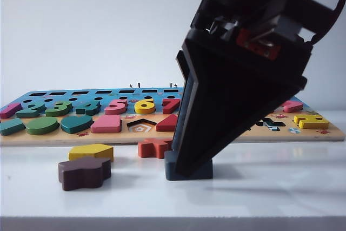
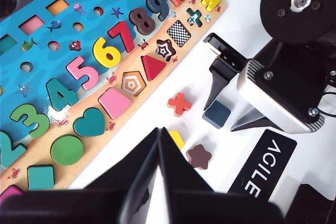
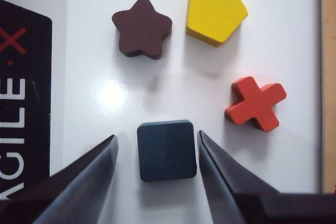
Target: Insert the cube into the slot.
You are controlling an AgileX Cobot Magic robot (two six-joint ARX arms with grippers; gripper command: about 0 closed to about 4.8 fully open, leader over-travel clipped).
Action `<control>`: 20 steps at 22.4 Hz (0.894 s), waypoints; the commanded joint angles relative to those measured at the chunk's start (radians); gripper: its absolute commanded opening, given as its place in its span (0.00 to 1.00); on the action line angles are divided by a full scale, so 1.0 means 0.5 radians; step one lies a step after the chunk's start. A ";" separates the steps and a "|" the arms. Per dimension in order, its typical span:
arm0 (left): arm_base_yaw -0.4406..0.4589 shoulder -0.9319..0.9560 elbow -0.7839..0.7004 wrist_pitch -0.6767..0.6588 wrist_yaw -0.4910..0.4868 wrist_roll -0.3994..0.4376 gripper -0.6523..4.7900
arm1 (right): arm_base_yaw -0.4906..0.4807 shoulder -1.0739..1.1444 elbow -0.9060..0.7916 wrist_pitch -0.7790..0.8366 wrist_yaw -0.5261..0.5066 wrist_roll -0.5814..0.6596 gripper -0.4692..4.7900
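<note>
Right gripper straddles the cube, pre-grasp, nothing held yet.
Jaws are wide, one finger each side of the cube with gaps showing, so closing should pinch its flat sides; cube lies flat on the white table, off the board. Slot is empty. Left gripper is parked well back, its fingers pressed together and empty.

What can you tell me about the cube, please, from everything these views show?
The cube is a flat, dark navy square block with rounded corners and a matte, painted-wood look. It lies flat on the white table, off the board, between the right gripper's open fingers, a gap showing each side. Nothing but the table touches it.
</note>
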State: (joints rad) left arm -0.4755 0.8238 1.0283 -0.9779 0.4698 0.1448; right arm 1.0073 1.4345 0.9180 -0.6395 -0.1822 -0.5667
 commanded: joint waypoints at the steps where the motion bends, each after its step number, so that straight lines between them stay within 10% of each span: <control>1: -0.002 0.002 0.005 0.016 0.017 0.009 0.15 | 0.001 0.000 0.005 0.014 0.009 -0.007 0.62; 20: -0.002 0.001 0.005 0.017 0.017 0.009 0.15 | -0.002 0.025 0.005 0.014 0.059 -0.014 0.54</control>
State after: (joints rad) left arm -0.4755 0.8238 1.0283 -0.9779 0.4698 0.1452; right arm 1.0061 1.4475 0.9184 -0.6395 -0.1555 -0.5694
